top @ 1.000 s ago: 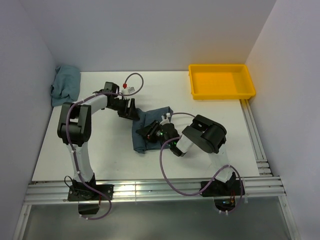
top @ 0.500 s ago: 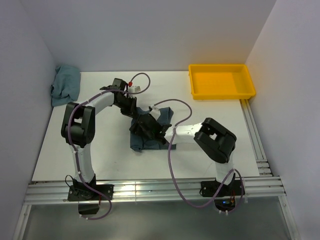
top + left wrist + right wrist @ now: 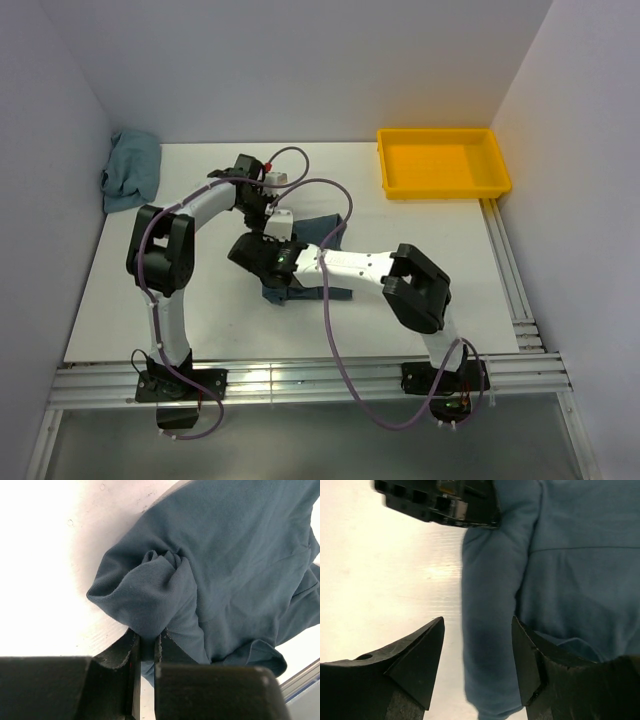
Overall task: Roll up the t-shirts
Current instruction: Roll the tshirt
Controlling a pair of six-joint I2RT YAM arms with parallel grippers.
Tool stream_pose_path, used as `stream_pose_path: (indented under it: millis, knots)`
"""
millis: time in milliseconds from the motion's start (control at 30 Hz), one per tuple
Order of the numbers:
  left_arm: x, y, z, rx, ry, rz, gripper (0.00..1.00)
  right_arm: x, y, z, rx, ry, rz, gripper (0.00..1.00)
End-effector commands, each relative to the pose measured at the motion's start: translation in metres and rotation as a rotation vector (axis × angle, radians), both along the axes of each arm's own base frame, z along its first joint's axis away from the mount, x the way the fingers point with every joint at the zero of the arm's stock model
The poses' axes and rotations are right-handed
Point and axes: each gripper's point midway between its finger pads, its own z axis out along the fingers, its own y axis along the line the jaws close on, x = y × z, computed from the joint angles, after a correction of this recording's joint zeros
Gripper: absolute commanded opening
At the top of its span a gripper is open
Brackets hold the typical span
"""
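A dark slate blue-grey t-shirt [image 3: 322,223] lies crumpled at the table's middle, partly under both arms. My left gripper [image 3: 263,206] is at its far left corner. In the left wrist view the left gripper [image 3: 147,641] is shut on a bunched fold of that t-shirt [image 3: 225,570]. My right gripper [image 3: 245,253] reaches across to the shirt's left side. In the right wrist view the right gripper [image 3: 477,625] is open, and the long edge of the t-shirt [image 3: 490,645] runs between its fingers. A second, teal t-shirt [image 3: 131,170] is heaped at the back left corner.
A yellow plastic tray [image 3: 443,188] stands at the back right. White walls close the table in on the left, back and right. Metal rails [image 3: 300,382] run along the near edge. The left gripper's body [image 3: 440,500] shows at the top of the right wrist view.
The left gripper has shut on the dark shirt's fold. The right gripper rose and turned and its jaws opened wider. The shirt has hardly moved.
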Motion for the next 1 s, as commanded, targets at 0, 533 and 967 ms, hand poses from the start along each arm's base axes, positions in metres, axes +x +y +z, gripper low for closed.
stream_pose_path:
  millis: [0, 533, 967]
  knots:
    - [0.004, 0.004, 0.008, 0.042, -0.017, 0.009, 0.00, 0.008, -0.020, -0.006, -0.153, -0.040, -0.038, 0.63]
    - [0.004, -0.001, 0.009, 0.032, -0.012, -0.006, 0.09, -0.001, -0.013, -0.037, -0.151, -0.014, -0.006, 0.44]
    - [0.016, -0.004, 0.043, -0.049, -0.093, -0.066, 0.61, -0.009, -0.039, -0.048, 0.272, 0.078, -0.014, 0.33]
